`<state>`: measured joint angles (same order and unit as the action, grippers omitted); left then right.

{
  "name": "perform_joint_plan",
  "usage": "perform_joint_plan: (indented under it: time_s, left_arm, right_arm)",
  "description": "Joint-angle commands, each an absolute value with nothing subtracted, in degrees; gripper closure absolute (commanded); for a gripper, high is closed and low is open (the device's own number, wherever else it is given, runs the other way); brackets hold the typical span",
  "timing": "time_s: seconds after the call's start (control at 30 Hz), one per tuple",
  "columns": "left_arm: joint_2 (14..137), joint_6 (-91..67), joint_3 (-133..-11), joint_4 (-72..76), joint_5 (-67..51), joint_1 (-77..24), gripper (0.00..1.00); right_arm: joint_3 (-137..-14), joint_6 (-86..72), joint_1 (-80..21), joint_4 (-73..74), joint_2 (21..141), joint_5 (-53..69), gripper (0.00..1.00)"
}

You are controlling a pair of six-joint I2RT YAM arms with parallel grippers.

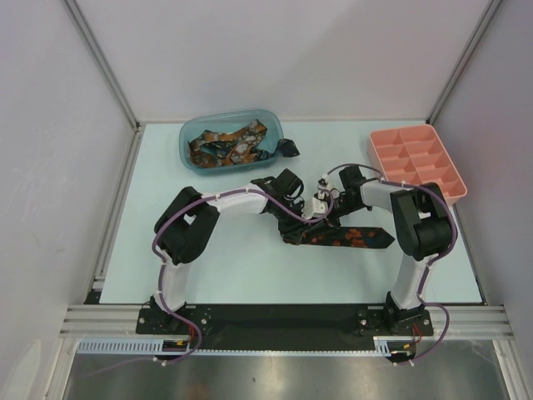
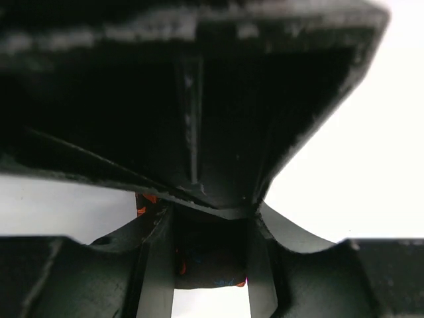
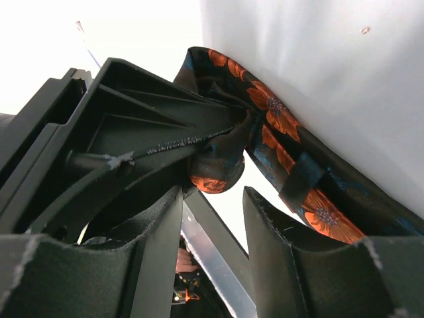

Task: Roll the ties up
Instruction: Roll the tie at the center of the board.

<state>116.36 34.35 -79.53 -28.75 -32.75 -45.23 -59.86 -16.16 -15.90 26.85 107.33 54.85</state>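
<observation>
Care helps: left jaws, pinching the tie by its curled end, should turn slowly while right jaws, spread apart, hover by that end above the counter.

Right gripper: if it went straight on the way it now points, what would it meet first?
The right gripper would probably meet the rolled end of the tie first, just past its open jaws; the left gripper sits close behind. Depth is unclear.
</observation>
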Motion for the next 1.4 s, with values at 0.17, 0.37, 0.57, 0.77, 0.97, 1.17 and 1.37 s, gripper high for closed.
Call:
perform_joint_plan:
  time_s: [0.17,0.37,0.57,0.77,0.97,1.17,1.37]
  left_arm:
    - [120.4,34.6,-78.2,-31.4,-28.5,-46.5,0.60]
    - [119.5,34.4,-78.0,-30.9,-28.7,-46.5,0.53]
    - [114.7,30.3,-75.9,-26.4,-33.1,-44.7,0.30]
    - [107.6,24.6,-70.7,-15.9,-38.3,-42.4,0.17]
    - [108.4,26.2,-68.5,-10.1,-38.0,-42.4,0.13]
    - [111.1,26.9,-70.1,-7.8,-38.6,-42.8,0.13]
    - [115.3,29.6,-73.2,-8.9,-38.8,-43.9,0.22]
  right_arm:
    - [-58.5,-19.6,-17.4,20.5,110.4,54.6,0.60]
    - [-58.8,-18.5,-17.3,20.8,112.7,53.8,0.90]
    - [-58.4,-16.2,-15.1,22.8,112.4,50.7,1.00]
    - [-58.1,-12.9,-12.5,26.0,113.5,45.6,1.00]
    - [-58.5,-11.1,-12.2,28.6,113.5,40.4,1.00]
    - [-58.9,-10.7,-11.9,29.4,114.5,38.8,1.00]
    - [-59.9,-10.0,-11.9,30.3,116.2,39.1,1.00]
